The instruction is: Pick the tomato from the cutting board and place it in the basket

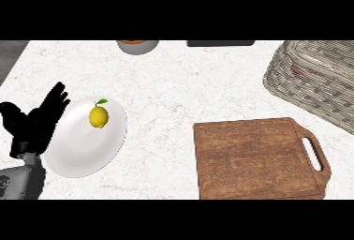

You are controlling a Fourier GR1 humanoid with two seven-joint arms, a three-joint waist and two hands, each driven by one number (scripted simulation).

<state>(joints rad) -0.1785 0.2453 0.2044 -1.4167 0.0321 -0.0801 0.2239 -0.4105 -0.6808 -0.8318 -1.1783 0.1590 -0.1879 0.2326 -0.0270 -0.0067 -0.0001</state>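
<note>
The brown wooden cutting board (252, 159) lies at the lower right, handle slot to the right, with nothing on it. The woven wicker basket (314, 89) stands at the upper right and runs past the right edge. A faint reddish patch (301, 71) shows through its weave; I cannot tell whether it is the tomato. My left hand (31, 124) rests at the far left beside a plate, open with fingers up and holding nothing. My right hand shows nowhere in the head view.
A white plate (79, 150) at the left carries a yellow lemon (99, 116). A grey bowl (137, 46) and a dark flat object (221, 43) sit at the counter's far edge. White marble counter (200, 84) lies between plate, board and basket.
</note>
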